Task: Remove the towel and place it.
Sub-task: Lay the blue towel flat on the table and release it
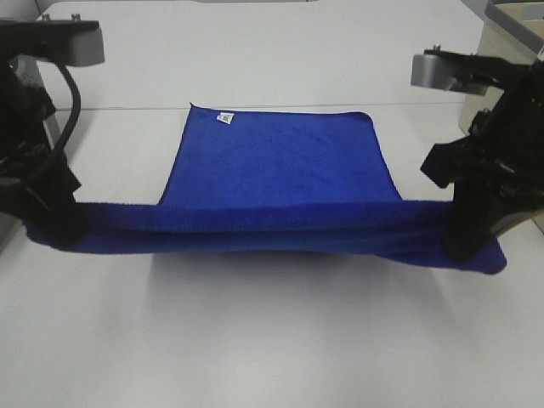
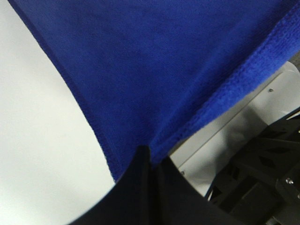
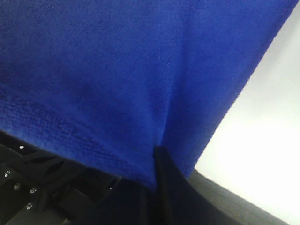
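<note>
The towel [image 1: 280,166] is a long royal-blue plush cloth with a small white tag [image 1: 225,118] at its far corner. Its far part lies flat on the white table [image 1: 272,340]; its near edge is lifted and stretched between both grippers, casting a shadow below. My left gripper [image 1: 53,228] is shut on the towel's left end, and the blue cloth [image 2: 154,70] fills the left wrist view above the pinched fingers. At the towel's right end my right gripper [image 1: 463,246] is also shut on it, and the cloth [image 3: 131,70] spreads from its closed fingers.
The white table has a seam running across behind the towel. A beige box corner [image 1: 510,34] shows at the far right. Black arm frames stand at both sides of the table.
</note>
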`<state>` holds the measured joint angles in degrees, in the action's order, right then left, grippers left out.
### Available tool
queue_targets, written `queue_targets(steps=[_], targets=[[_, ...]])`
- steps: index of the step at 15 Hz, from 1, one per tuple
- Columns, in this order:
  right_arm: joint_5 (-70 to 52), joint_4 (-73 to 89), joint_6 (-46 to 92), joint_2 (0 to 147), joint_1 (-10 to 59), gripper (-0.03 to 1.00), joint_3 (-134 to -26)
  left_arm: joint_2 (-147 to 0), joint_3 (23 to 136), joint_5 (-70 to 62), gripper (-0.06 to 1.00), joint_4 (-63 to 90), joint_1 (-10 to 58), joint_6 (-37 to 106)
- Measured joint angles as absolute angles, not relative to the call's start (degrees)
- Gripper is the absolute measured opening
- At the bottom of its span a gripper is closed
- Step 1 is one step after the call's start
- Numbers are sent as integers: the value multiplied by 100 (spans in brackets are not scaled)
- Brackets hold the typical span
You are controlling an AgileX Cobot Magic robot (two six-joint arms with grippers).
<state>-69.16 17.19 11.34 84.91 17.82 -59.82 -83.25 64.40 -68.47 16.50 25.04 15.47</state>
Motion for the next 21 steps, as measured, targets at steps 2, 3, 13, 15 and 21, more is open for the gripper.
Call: queue_targets(steps=[2, 3, 13, 15, 21], targets=[[-6916, 1902, 1134, 8468, 1782, 2, -5512, -8228, 5959, -6841, 0, 1977, 2504, 1547], [-6916, 1977, 1134, 8457, 1782, 2, -5300, -8222, 5752, -6835, 0, 2097, 2504, 1547], [-6910, 1770, 1134, 8451, 1782, 2, -4561, -8239, 4824, -6732, 0, 2739, 3174, 1335], [-6910, 1765, 1157, 8451, 1782, 2, -4354, -8239, 4698, -6692, 0, 2888, 3191, 1272], [-6904, 1822, 1335, 8715, 1782, 2, -4062, -8904, 4578, -6669, 0, 3054, 3191, 1484]])
